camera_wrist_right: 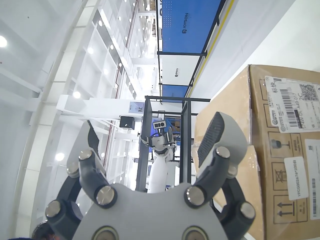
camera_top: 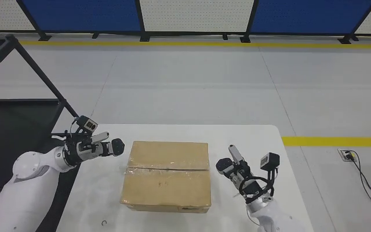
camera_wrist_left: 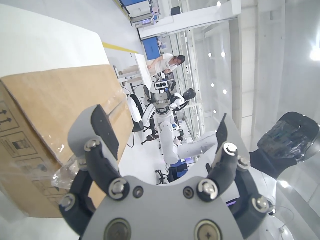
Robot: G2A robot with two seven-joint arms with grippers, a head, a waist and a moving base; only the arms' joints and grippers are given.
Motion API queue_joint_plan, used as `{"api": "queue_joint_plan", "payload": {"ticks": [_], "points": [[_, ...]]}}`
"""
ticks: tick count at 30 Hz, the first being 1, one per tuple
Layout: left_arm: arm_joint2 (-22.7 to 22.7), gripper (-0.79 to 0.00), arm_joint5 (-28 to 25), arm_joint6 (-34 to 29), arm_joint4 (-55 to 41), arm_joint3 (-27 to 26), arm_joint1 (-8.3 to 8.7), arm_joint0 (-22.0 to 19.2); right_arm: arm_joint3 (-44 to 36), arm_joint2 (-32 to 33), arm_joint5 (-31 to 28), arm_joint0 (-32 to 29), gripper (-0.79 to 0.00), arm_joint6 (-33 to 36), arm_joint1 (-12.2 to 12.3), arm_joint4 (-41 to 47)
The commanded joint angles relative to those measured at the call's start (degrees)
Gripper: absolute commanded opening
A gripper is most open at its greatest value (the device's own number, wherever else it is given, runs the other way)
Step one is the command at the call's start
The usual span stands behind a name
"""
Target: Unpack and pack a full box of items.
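A closed cardboard box (camera_top: 168, 177), its top seam sealed with clear tape, sits in the middle of the white table (camera_top: 255, 139). My left gripper (camera_top: 117, 145) hovers just off the box's far left corner, fingers open and empty. The left wrist view shows the left gripper (camera_wrist_left: 162, 123) open with the box (camera_wrist_left: 62, 96) beside one finger. My right gripper (camera_top: 222, 167) is close to the box's right side, also open and empty. From the right wrist, the right gripper (camera_wrist_right: 152, 128) has the labelled side of the box (camera_wrist_right: 257, 101) next to one finger.
A black metal frame (camera_top: 35, 64) stands left of the table. Blue partition panels (camera_top: 197, 14) line the back, past open grey floor. A small dark ring (camera_top: 104, 223) lies on the table near the front left edge.
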Motion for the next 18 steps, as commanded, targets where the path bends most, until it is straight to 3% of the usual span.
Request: {"api": "queue_joint_plan", "payload": {"ticks": [1, 4, 10, 18], "points": [[-0.5, 0.000, -1.6, 0.8, -2.4, -0.4, -0.22, 0.4, 0.2, -0.1, -1.2, 0.3, 0.000, -0.6, 0.0, 0.6], [-2.4, 0.000, -5.2, 3.3, -9.3, -1.1, -0.71, 1.5, 0.1, 0.4, -6.7, -0.3, 0.000, -1.8, 0.0, 1.0], [-5.7, 0.000, -10.3, 8.6, -13.7, -1.6, -0.95, 3.9, -0.7, 3.1, -15.3, -3.2, 0.000, -8.5, -0.1, 4.9], [-6.3, 0.000, -10.8, 10.3, -13.8, -1.5, -1.00, 4.4, -0.9, 4.0, -15.6, -4.5, 0.000, -9.6, 0.0, 6.8]]}}
